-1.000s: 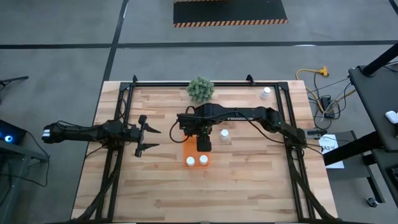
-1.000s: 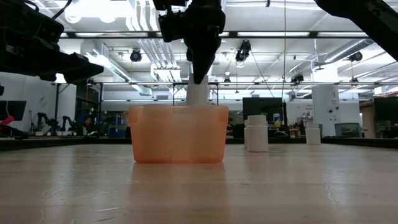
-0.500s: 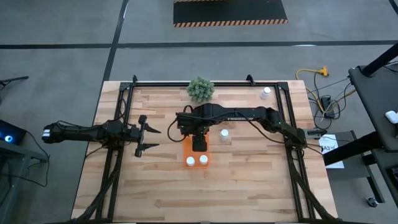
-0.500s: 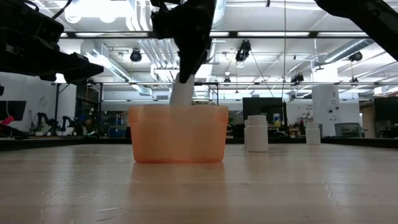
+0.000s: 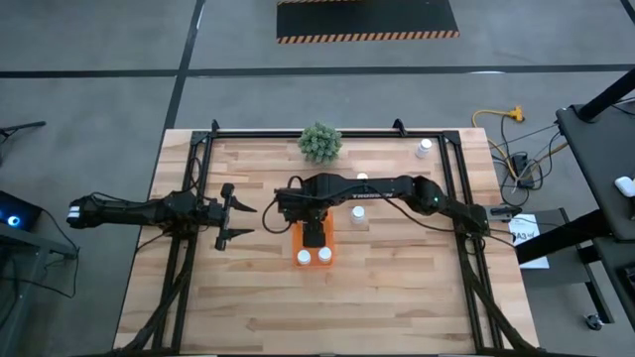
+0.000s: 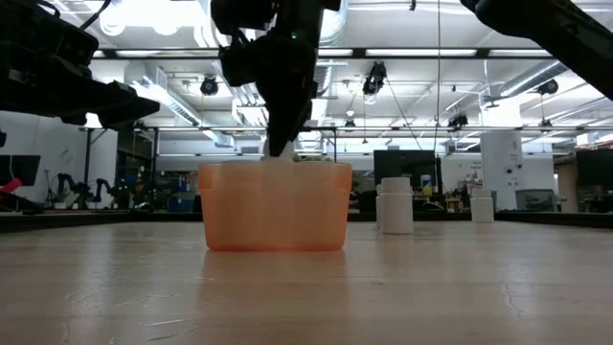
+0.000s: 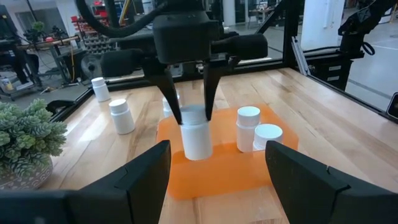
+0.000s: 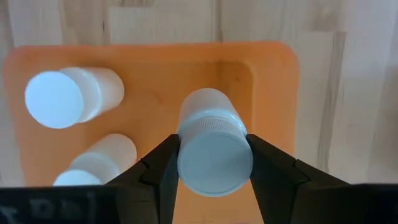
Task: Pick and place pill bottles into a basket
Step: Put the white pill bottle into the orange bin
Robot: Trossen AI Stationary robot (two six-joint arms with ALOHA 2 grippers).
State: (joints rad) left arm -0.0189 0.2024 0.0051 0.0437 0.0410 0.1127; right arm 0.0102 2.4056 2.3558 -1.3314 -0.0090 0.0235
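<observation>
Likely light, rigid and smooth-walled, so best pinched across the cap as now: pill bottle (image 8: 214,149) clamped upright between the narrow fingers of the right end effector (image 7: 188,118), hanging inside the orange basket (image 7: 217,171) directly below, beside two bottles (image 7: 258,134).

A white pill bottle (image 8: 214,143) with a round cap hangs upright between the right arm's fingers (image 8: 158,168), pinched at its cap, lowered into the orange basket (image 8: 273,106). Two more bottles (image 7: 257,135) stand in the basket beside the fingers; three others (image 7: 122,116) stand on the table beyond them
</observation>
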